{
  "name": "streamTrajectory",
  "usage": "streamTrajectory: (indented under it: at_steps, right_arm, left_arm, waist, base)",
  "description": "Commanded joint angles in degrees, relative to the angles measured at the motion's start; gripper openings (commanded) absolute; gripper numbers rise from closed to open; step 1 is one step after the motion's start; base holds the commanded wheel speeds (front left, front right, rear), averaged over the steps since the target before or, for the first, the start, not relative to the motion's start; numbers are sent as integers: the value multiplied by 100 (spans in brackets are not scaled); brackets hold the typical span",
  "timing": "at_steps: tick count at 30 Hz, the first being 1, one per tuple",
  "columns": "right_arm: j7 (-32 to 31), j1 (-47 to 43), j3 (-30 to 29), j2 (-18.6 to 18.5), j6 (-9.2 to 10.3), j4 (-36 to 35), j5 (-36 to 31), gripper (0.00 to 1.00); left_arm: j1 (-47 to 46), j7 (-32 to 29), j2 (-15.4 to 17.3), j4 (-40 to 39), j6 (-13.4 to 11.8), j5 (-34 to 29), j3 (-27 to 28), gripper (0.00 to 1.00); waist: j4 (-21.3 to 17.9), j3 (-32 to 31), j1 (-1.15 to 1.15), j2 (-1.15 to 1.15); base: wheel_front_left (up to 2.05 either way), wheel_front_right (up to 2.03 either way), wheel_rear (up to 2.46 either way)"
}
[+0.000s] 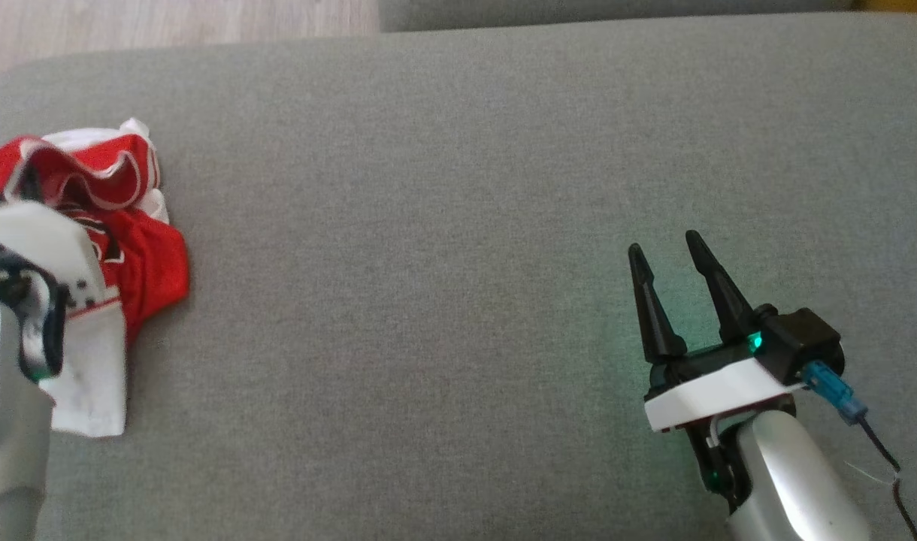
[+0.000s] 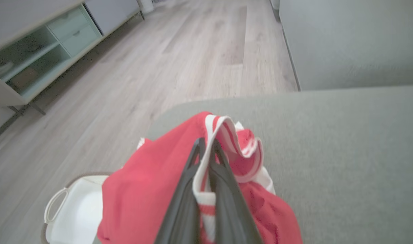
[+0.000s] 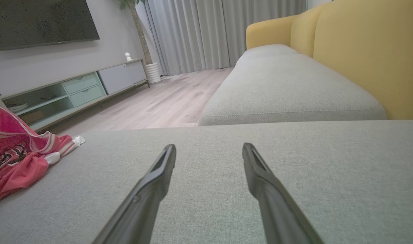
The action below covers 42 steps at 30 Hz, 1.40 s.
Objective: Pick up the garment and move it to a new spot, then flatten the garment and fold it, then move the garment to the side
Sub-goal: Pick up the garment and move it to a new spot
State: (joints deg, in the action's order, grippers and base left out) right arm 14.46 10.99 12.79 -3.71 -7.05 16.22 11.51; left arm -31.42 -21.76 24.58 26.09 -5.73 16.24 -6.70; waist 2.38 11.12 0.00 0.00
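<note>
Left wrist cam first: we saw the left gripper (image 2: 208, 145) clamped shut, w/ a white-and-red striped edge of the garment (image 2: 142, 189) pinched between its two dark fingers (image 2: 182, 203). The garment, a red jersey w/ white trim, was bunched around the fingers in the lower middle of the frame, at the rounded end of the grey sofa cushion (image 2: 345, 152). A white basket (image 2: 78, 206) sat on the floor at lower left, partly behind the cloth, and a low cabinet (image 2: 34, 57) was at upper left.

Head cam: the garment was a crumpled heap at the far left of the frame, on the cushion near its edge, w/ the left arm's white wrist block (image 1: 45, 240) over part of it. The right gripper (image 1: 663, 242) was at lower right, well apart from the cloth, fingers spread and nothing in them. It looked to hover just above the grey fabric, but we couldn't tell if it touched.

Right wrist cam: both its fingers stood wide apart w/ bare cushion between them. The garment was at the left edge, mid-height. A yellow sofa back (image 3: 362, 51) was at upper right and a TV (image 3: 40, 20) at upper left.
</note>
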Motion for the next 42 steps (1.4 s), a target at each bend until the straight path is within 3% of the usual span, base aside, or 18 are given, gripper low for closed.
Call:
streamTrajectory:
  at_steps: [1, 13, 20, 25, 29, 34, 38, 42]
  right_arm:
    - [54, 3, 98, 44, -44, -168, -19, 100]
    - [54, -145, 129, 1, -44, -322, -43, 100]
    - [54, -142, 260, -17, -44, -468, -23, 100]
    - [54, -109, 360, -9, -44, -570, 2, 100]
    - [54, -94, 433, 9, -44, -624, 35, 100]
    - [54, -103, 442, 33, -44, -672, 75, 100]
    - [54, -191, 365, 43, -44, -701, 62, 100]
    - [54, -242, 320, 52, -44, -707, 35, 100]
  left_arm:
    - [-430, 89, 347, -481, -38, 64, 300, 0]
    - [-817, -55, 38, -2503, 328, 307, -144, 0]
    - [-857, -252, -465, -3573, 500, 608, -651, 0]
    - [-860, -367, -840, -3824, 564, 726, -1095, 0]
    - [-791, -342, -1083, -3558, 547, 754, -1348, 0]
    - [-398, -149, -1156, -2663, 484, 775, -1441, 0]
    - [15, 312, -1207, -1604, 468, 587, -1650, 0]
    - [328, 947, -1612, -441, 465, 546, -1902, 0]
  waist:
    - [11, -120, 0, 0]
    - [-312, -674, 0, 0]
    - [-957, -832, 0, 0]
    - [-1584, -823, 0, 0]
    - [-2092, -758, 0, 0]
    - [-2567, -604, 0, 0]
    - [-2641, -516, 0, 0]
    - [-2526, -433, 0, 0]
  base:
    - [0, 0, 0]
    - [0, 0, 0]
    - [0, 0, 0]
    - [0, 0, 0]
    - [0, 0, 0]
    - [0, 0, 0]
    - [0, 0, 0]
    - [0, 0, 0]
